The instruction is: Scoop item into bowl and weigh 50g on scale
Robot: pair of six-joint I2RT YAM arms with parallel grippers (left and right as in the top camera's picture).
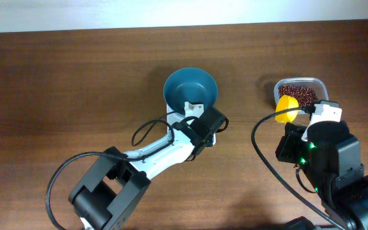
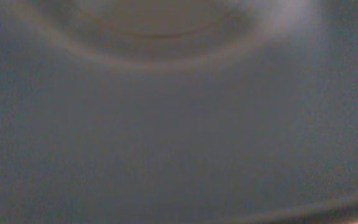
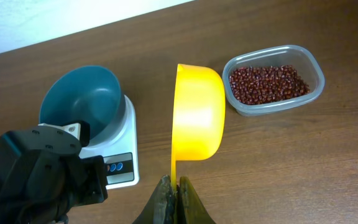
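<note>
The teal-blue bowl (image 1: 185, 86) (image 3: 79, 99) sits on the white scale (image 3: 128, 134), whose blue buttons show at the front. My left gripper (image 1: 191, 107) (image 3: 67, 132) is shut at the bowl's near rim. The left wrist view shows only the blurred bowl (image 2: 179, 124), and my fingers are hidden there. My right gripper (image 3: 176, 186) (image 1: 302, 116) is shut on the handle of a yellow scoop (image 3: 197, 115) (image 1: 287, 105). The scoop is turned on its side above the table between the scale and the tub. The red-brown beans (image 3: 269, 84) (image 1: 297, 94) lie in a clear tub.
The clear plastic tub (image 3: 316, 62) (image 1: 321, 83) stands at the right of the scale. The left arm and its black cable (image 1: 145, 131) stretch across the table's front. A wall runs along the table's far edge (image 1: 75, 29).
</note>
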